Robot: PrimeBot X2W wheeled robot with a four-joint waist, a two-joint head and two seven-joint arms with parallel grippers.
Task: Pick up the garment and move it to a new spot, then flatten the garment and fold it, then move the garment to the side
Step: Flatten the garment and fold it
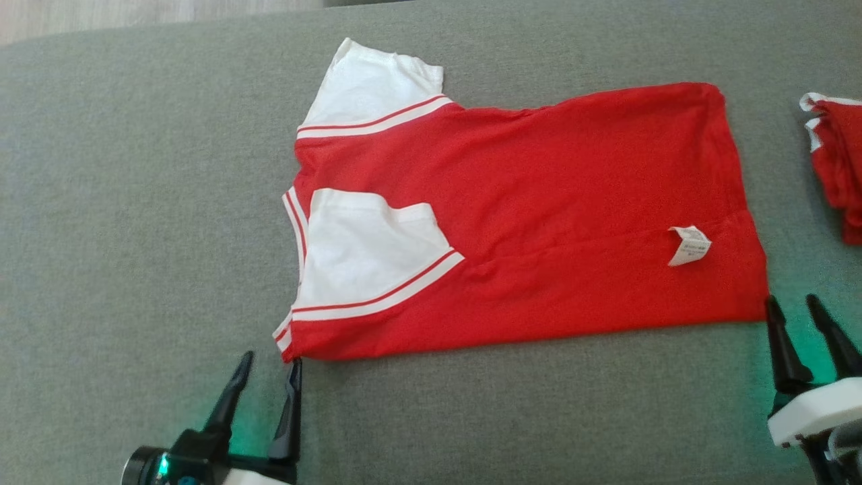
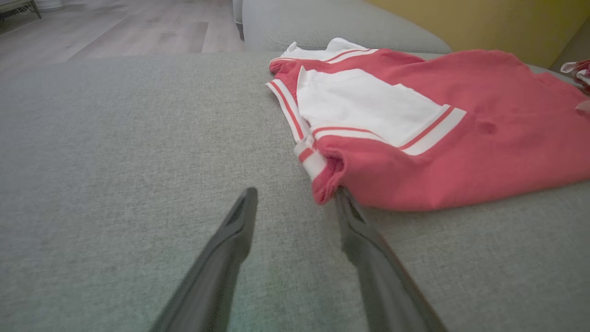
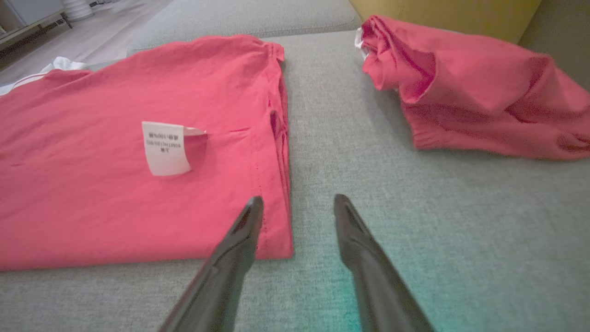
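Observation:
The garment point(image 1: 539, 202) is a red T-shirt with white, red-striped sleeves, lying flat on the grey cushion with its near long edge folded over; a white care label point(image 1: 688, 245) shows on the fold. My left gripper point(image 1: 269, 370) stands open at the shirt's near-left corner point(image 2: 322, 193), its right finger point(image 2: 364, 240) touching the cloth edge, nothing between the jaws. My right gripper point(image 1: 794, 313) is open at the near-right corner point(image 3: 276, 244), its left fingertip point(image 3: 246, 226) over the hem, holding nothing.
A second red garment point(image 1: 838, 168) lies crumpled at the cushion's right edge, close beside my right gripper point(image 3: 295, 207). The grey cushion point(image 1: 135, 236) stretches wide to the left. Wooden floor point(image 2: 115, 27) lies beyond its far edge.

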